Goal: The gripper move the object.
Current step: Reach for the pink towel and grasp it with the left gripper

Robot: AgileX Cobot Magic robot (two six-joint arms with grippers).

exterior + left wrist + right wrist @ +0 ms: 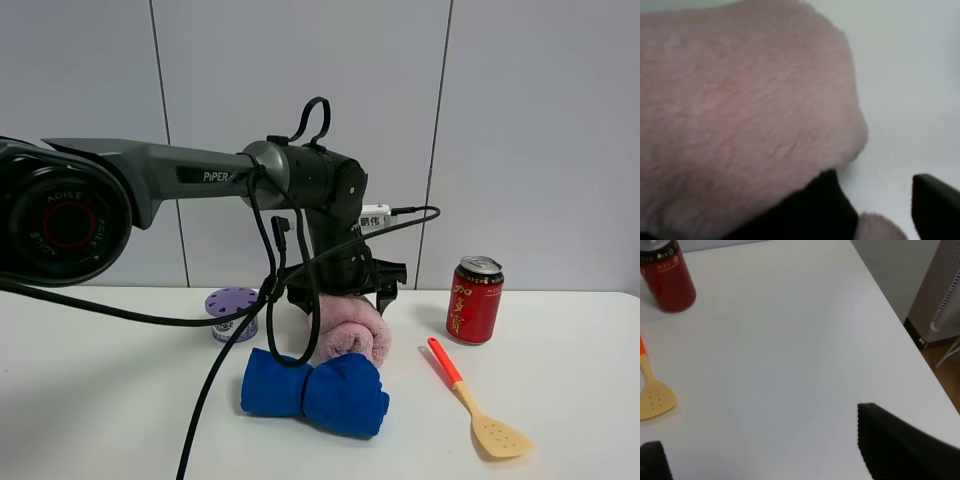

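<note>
Directly beneath the left gripper (343,298) the pink towel (350,335) is found, lying on the table (90,400) just behind the blue cloth (320,392) and seemingly touching it. In the left wrist view a little over half the field is filled by pink pile, with the black band (815,212) close to the camera. Only one finger (935,205) is shown, and it is parted from the towel's flank by a strip of bare table. The other finger is hidden, presumably on the far side of the roll. The jaws are therefore judged to be spread wide and not yet pressed on anything. The roll's long axis appears to run front to back between the fingers. Its curled end is turned toward the head camera, though the exact angle cannot be made out. The towel is thus judged to be bracketed by the fingers rather than beside them, so a plain closing squeeze should be all that is called for. The right gripper (757,432) is held with its jaws wide apart over bare table. Only the red can (667,280) and the spatula (652,395) are seen beyond its fingers, well away from the towel. The left arm is therefore plainly the nearer one.
</note>
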